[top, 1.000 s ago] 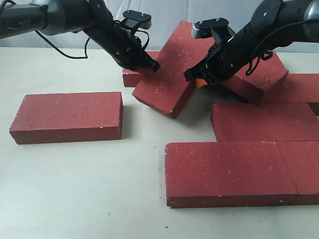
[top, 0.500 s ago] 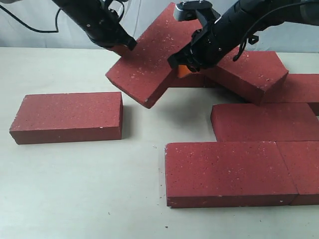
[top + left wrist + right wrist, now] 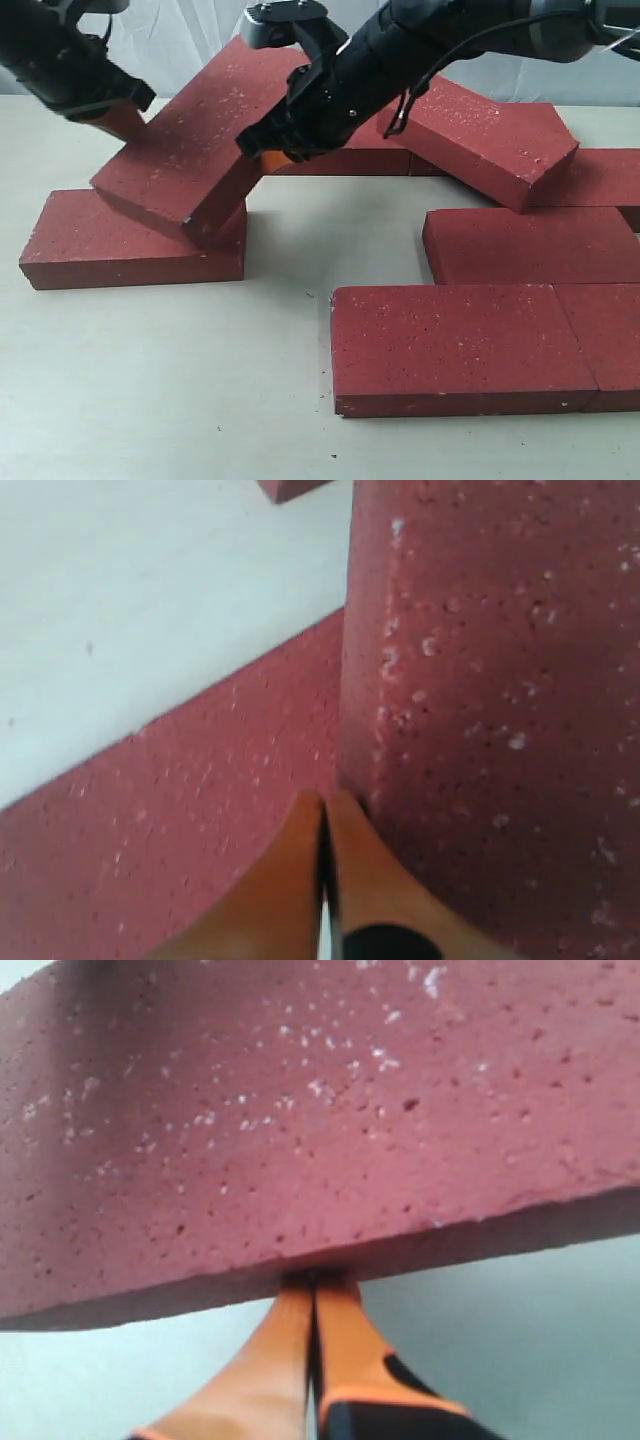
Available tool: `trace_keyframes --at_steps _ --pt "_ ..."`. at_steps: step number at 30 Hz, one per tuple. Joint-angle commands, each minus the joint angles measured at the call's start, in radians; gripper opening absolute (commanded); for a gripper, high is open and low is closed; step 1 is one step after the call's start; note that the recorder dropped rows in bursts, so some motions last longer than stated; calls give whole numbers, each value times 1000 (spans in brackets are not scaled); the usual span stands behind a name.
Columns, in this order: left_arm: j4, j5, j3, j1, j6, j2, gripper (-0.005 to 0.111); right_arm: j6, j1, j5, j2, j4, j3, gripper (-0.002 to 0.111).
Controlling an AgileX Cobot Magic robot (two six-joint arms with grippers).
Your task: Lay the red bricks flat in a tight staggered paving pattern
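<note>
One red brick [image 3: 205, 135] hangs tilted, squeezed by its long sides between my two grippers. My left gripper [image 3: 112, 117] is shut, its orange tips pressed against the brick's upper left edge. My right gripper [image 3: 272, 160] is shut too and pushes the opposite long edge. The brick's low corner hangs above a flat red brick [image 3: 110, 240] at the left. In the left wrist view the shut fingertips [image 3: 322, 805] meet the carried brick's side [image 3: 500, 680]. In the right wrist view the shut tips [image 3: 315, 1288] butt against the brick's edge [image 3: 300, 1110].
Other red bricks lie at the right: a tilted one [image 3: 490, 135], a flat one [image 3: 530, 245], two side by side at the front [image 3: 460, 345] [image 3: 612, 340], one at the far right [image 3: 605, 175] and one behind the right arm [image 3: 350, 160].
Both arms have swung left and up, carrying the pinched brick from the middle of the table to above the left flat brick. Both grippers stay shut.
</note>
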State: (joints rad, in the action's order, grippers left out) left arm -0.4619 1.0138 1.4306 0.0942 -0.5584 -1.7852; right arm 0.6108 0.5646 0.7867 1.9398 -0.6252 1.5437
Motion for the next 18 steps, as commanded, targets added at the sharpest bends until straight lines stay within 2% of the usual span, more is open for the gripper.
trace_keyframes --at_steps 1,7,14,18 --pt "31 -5 -138 -23 1 122 0 4 78 -6 -9 -15 7 -1" --pt "30 -9 -296 -23 24 241 0 4 182 33 -9 12 7 -1" --pt "77 -21 -464 -23 50 353 0 4 250 137 -9 15 7 -1" --pt "181 -4 -538 -23 55 391 0 -10 299 170 -9 12 -6 -1"
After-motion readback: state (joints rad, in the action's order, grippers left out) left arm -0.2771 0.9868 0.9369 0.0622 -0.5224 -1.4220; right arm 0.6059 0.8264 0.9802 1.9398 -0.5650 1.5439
